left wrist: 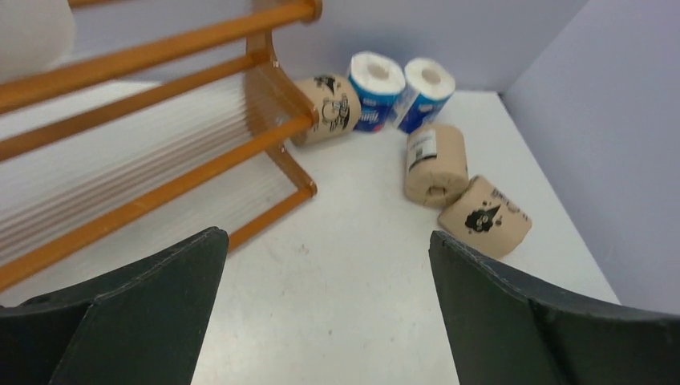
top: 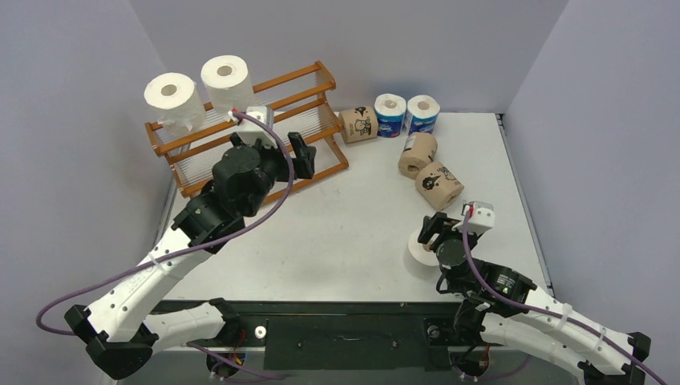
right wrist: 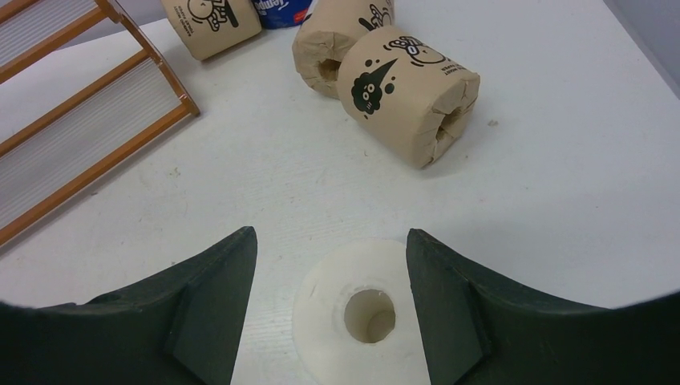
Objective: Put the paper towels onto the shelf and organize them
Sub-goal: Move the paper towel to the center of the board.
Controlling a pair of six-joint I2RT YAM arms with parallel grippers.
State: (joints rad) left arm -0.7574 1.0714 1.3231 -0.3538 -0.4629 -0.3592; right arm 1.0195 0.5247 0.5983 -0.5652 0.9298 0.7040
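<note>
Two white paper towels [top: 170, 95] [top: 227, 76] stand on the top tier of the orange-brown shelf [top: 321, 80]. My left gripper [top: 295, 156] is open and empty in front of the shelf [left wrist: 160, 144], above bare table [left wrist: 326, 235]. My right gripper [top: 429, 239] is open, its jaws well above a third white roll [right wrist: 365, 313] standing on end near the front right; the gripper's midpoint [right wrist: 330, 233] lies just beyond the roll. Three brown rolls [top: 358, 124] [top: 418, 154] [top: 439, 184] and two blue-and-white rolls [top: 390, 114] [top: 422, 112] sit on the table right of the shelf.
Grey walls close in the table at the back and both sides. The white table's right edge [top: 525, 200] runs close to the brown rolls. The shelf's lower tiers [right wrist: 88, 120] show clear slats.
</note>
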